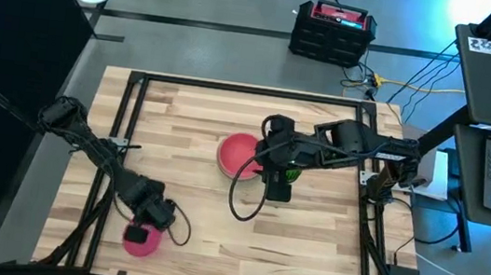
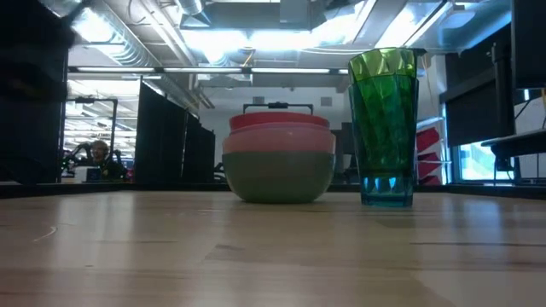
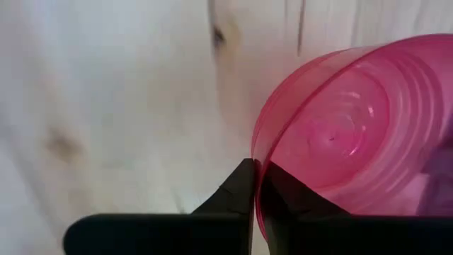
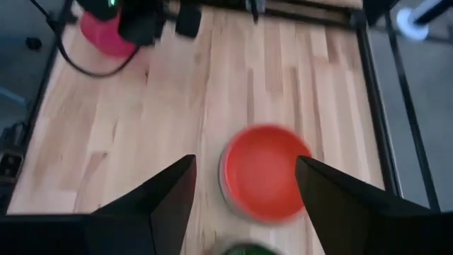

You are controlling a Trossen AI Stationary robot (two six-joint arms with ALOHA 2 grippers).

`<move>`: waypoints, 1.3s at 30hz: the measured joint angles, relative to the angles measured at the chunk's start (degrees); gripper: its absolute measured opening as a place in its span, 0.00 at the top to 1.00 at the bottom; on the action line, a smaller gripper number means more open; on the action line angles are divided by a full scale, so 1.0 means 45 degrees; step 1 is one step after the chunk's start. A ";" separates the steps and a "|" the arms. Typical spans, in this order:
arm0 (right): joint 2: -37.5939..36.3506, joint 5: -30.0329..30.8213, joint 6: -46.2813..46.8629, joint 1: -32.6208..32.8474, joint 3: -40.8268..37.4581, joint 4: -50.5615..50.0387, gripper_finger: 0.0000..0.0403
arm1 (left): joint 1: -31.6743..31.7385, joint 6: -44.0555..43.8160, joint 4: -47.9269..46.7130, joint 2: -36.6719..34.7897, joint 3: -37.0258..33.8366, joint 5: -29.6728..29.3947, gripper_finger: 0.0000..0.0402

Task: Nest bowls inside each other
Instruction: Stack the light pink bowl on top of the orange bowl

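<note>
A pink bowl (image 3: pixel 347 134) is at the table's near left, seen also in the high view (image 1: pixel 141 241), with my left gripper (image 3: pixel 255 173) shut on its rim. In the table's middle a stack of bowls (image 2: pixel 279 158) rests on its mint-green bottom bowl, with a pink one in it and a red one (image 4: pixel 262 173) on top. My right gripper (image 4: pixel 244 191) hangs open above this stack (image 1: pixel 237 152), clear of it. My left gripper pinches the pink bowl's rim (image 3: pixel 259 152), one finger inside the bowl and one outside. The fingers come from above, pointing down. The bowl sits tilted in the hold; whether any part of it rests on the table I cannot tell.
A tall green faceted tumbler (image 2: pixel 388 128) stands upright just right of the stack, under my right arm (image 1: pixel 292 173). A black frame (image 1: pixel 127 104) runs along the tabletop's edges. Bare wood lies between the pink bowl and the stack.
</note>
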 joint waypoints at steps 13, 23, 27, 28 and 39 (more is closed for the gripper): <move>-0.1135 0.1866 0.3124 0.2102 -0.2568 -0.1348 0.43 | 0.7511 0.3220 -0.2234 -0.0361 0.5920 -0.2491 1.00; -0.2248 0.2160 0.6325 0.2909 -0.6300 0.1338 0.43 | 1.0475 0.4816 0.0054 0.1692 0.7074 -0.0897 1.00; -0.2242 0.2168 0.7100 0.2953 -0.7133 0.2130 0.43 | 1.0415 0.5127 0.0091 0.3153 0.7428 -0.0731 1.00; -0.2242 0.2168 0.7160 0.2953 -0.7161 0.2161 0.43 | 1.0408 0.5213 -0.0038 0.3318 0.7487 -0.0650 1.00; -0.2239 0.2168 0.7804 0.2953 -0.7402 0.2385 0.43 | 1.0317 0.6201 -0.1442 0.5012 0.8083 0.0235 0.99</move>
